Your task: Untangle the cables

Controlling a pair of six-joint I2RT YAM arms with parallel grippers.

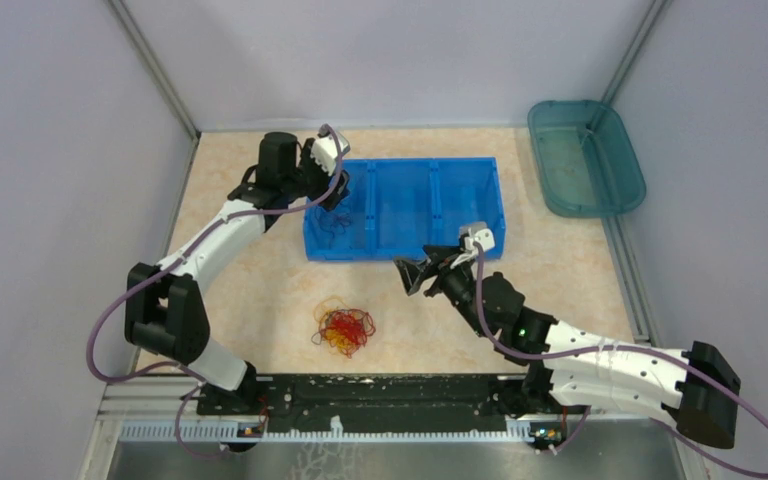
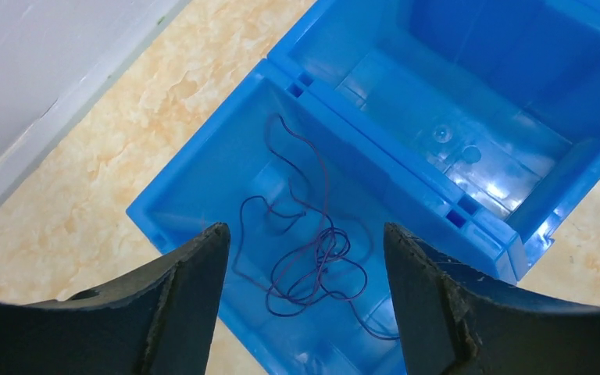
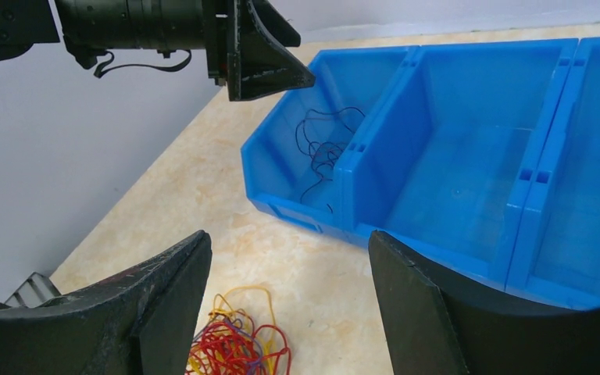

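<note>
A tangle of red and yellow-orange cables with a dark strand lies on the table in front of the blue bin; it also shows in the right wrist view. One dark navy cable lies loose in the bin's left compartment, seen too in the right wrist view and the top view. My left gripper is open and empty above that compartment. My right gripper is open and empty, hovering between the tangle and the bin's front wall.
The blue bin has three compartments; the middle and right ones hold nothing. A teal tray stands at the back right. Grey walls close in the left, back and right sides.
</note>
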